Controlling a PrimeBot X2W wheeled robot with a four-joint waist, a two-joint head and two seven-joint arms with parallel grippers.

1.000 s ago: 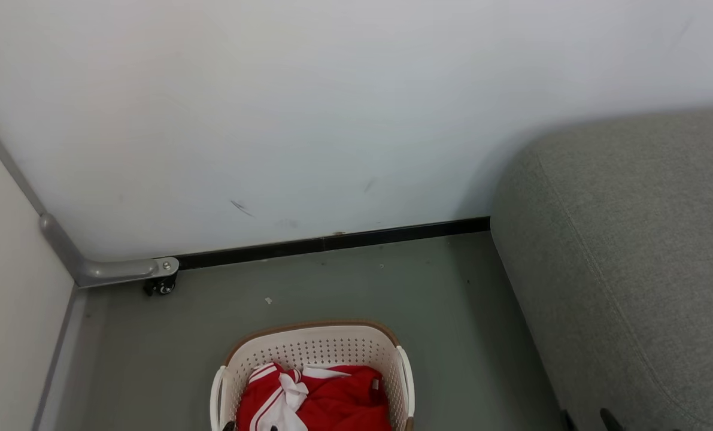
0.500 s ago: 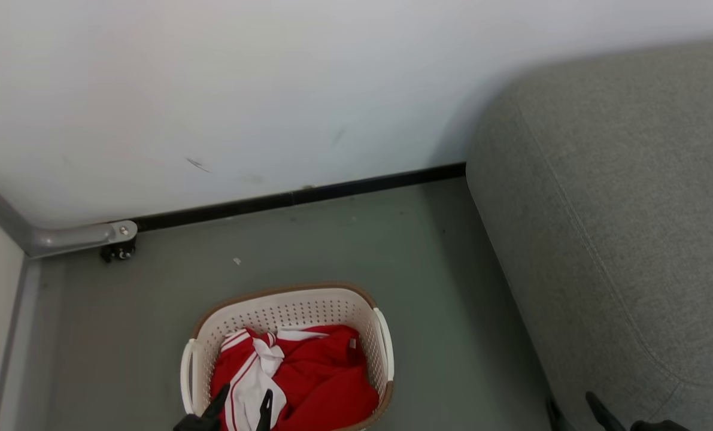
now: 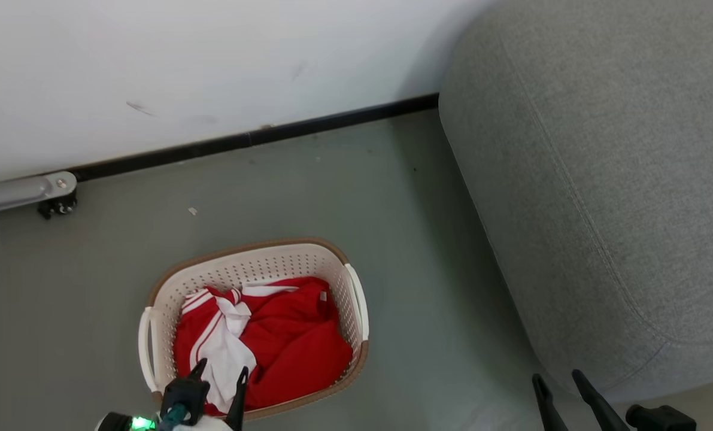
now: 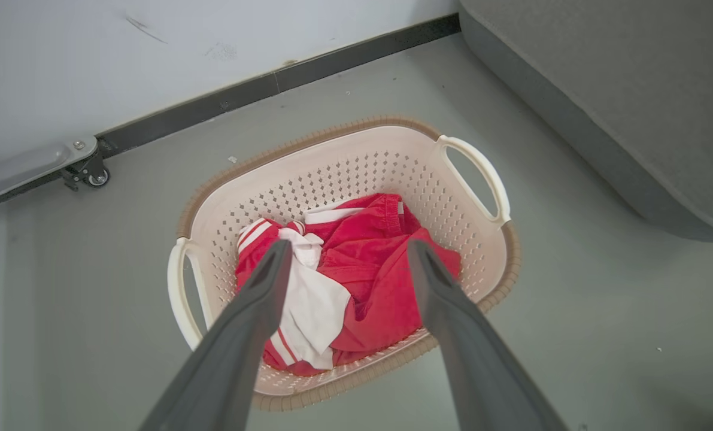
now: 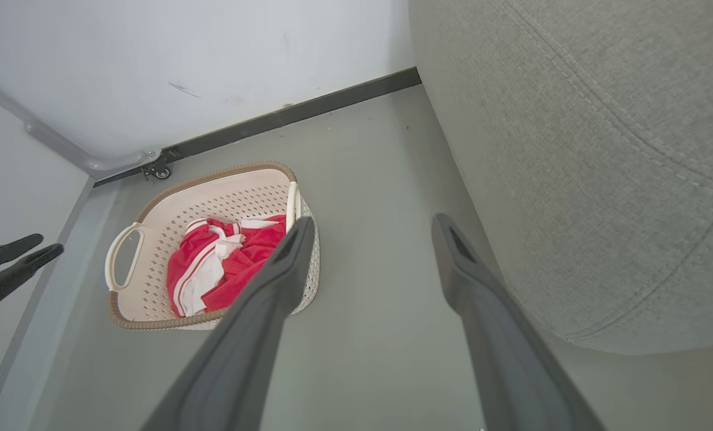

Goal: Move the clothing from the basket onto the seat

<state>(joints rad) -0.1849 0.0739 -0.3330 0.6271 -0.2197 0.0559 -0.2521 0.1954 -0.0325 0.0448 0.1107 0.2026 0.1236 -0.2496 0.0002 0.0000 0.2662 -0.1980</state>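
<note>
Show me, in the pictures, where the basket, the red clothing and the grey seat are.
basket (image 4: pixel 356 173): left wrist view, on its perforated far wall.
clothing (image 4: pixel 368 257): left wrist view, on the red fabric in the middle.
seat (image 3: pixel 601 179): head view, on its grey upholstered top.
</note>
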